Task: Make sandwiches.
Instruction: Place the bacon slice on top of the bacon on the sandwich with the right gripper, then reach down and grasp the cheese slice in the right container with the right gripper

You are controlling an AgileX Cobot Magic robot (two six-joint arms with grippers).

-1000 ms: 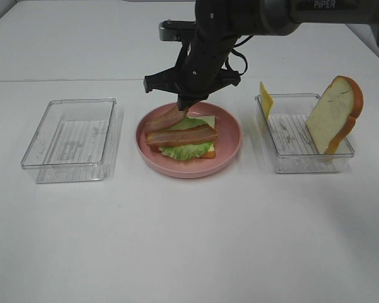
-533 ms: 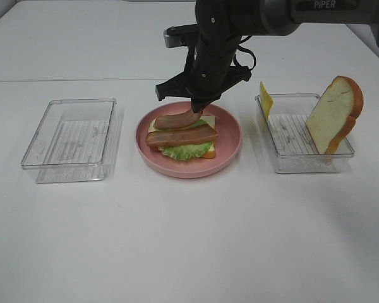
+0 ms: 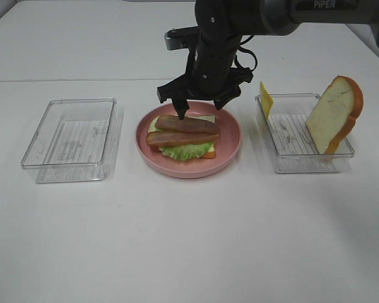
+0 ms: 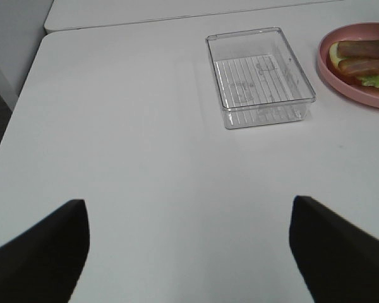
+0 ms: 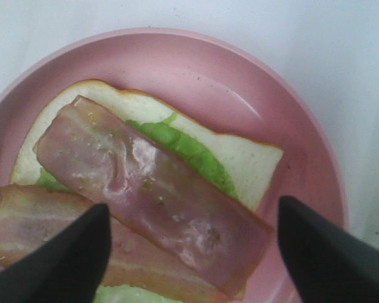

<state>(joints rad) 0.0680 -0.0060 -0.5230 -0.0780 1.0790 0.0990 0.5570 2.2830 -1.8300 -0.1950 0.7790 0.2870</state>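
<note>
1. Two bacon strips (image 3: 182,130) lie on top of the sandwich (image 3: 186,150), on the pink plate (image 3: 230,148).
2. The right gripper (image 3: 199,108) hovers above with jaws apart and empty; the left gripper (image 4: 186,202) is open too.
3. Next, I think, it must fetch the bread slice (image 3: 333,113) from the tray (image 3: 284,161).

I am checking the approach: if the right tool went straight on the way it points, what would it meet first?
Most likely the far bacon strip atop the open sandwich on the pink plate. The right tool, open, hangs directly over it; the gap is hard to judge.
</note>
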